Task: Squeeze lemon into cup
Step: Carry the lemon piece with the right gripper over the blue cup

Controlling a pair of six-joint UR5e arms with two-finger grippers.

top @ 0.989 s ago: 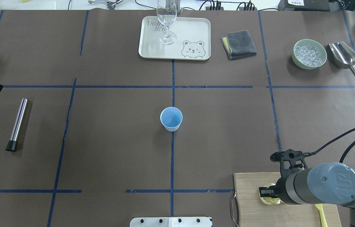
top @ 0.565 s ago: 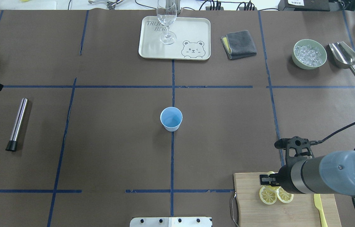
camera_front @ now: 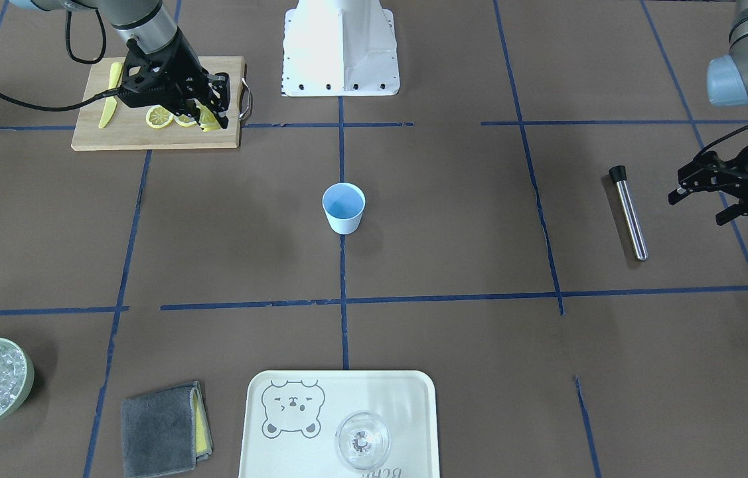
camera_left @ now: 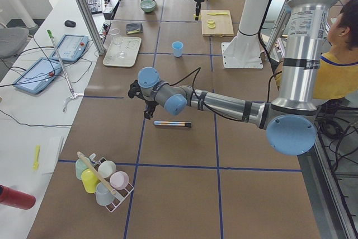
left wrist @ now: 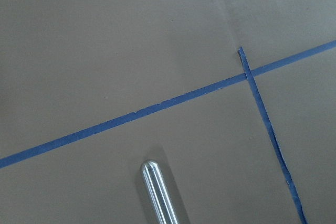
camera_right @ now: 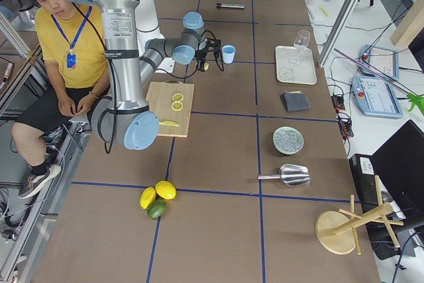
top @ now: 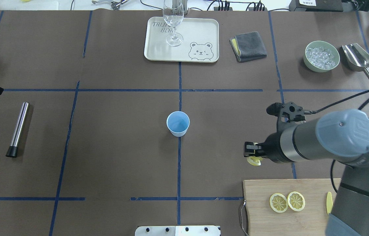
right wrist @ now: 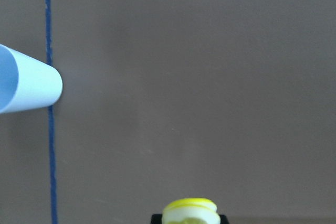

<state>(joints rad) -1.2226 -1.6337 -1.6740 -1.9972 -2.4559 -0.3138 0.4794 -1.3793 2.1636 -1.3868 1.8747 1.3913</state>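
The light-blue cup [top: 177, 123] stands upright at the table's middle; it also shows at the left edge of the right wrist view [right wrist: 26, 85]. My right gripper [top: 252, 154] is shut on a folded lemon slice [top: 255, 161] and holds it above the table, right of the cup and clear of the board. The held slice shows at the bottom of the right wrist view [right wrist: 190, 212]. Two more lemon slices [top: 278, 202] [top: 296, 200] lie flat on the wooden cutting board [top: 259, 209]. My left gripper [camera_front: 699, 207] is open and empty, far from the cup, near a metal tube [camera_front: 630, 216].
A yellow knife [top: 329, 202] lies on the board's right side. At the far edge are a tray [top: 200, 32] with a clear glass [top: 173, 23], a grey cloth [top: 248, 46], a green bowl of ice [top: 322, 55] and a metal scoop [top: 359, 59].
My right gripper has lifted one lemon slice off the board and carried it left and forward toward the cup. Two slices stay on the board. The left arm has not moved.
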